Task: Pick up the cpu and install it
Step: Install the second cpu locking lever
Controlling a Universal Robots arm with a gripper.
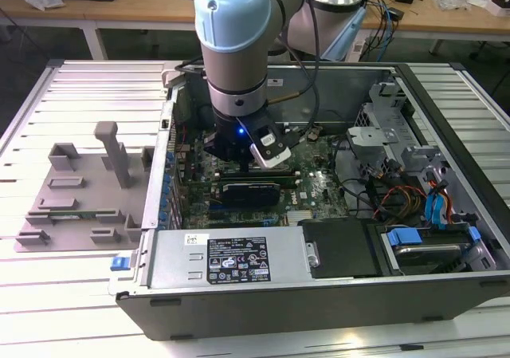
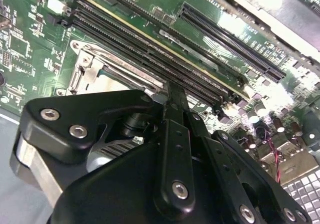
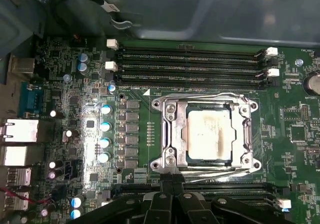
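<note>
You see the arm reaching down into the open computer case, which lies on its side on the pale slatted desk. The end effector hangs low over the green motherboard. Around it stand the walls of the case, a bundle of coloured cables toward the exterior view's right, and the long metal box with the black-and-white label sticker along the near wall. Outside the case, on the exterior view's left, the grey plastic fixture rests on the desk, well apart from the arm.

In the first wrist view, the cpu sits inside the socket frame, with the metal bracket around it. It is a flat square with a pale silvery top, and this top has some light brownish stains. Rows of long black memory slots run on one side of the socket, and a column of small round capacitors stands on another side. The black fingers of the end effector appear close together just beside the socket frame, and they hold nothing. In the second wrist view the finger stands just above the corner of the socket frame, and the long black expansion slot runs beyond it.
</note>
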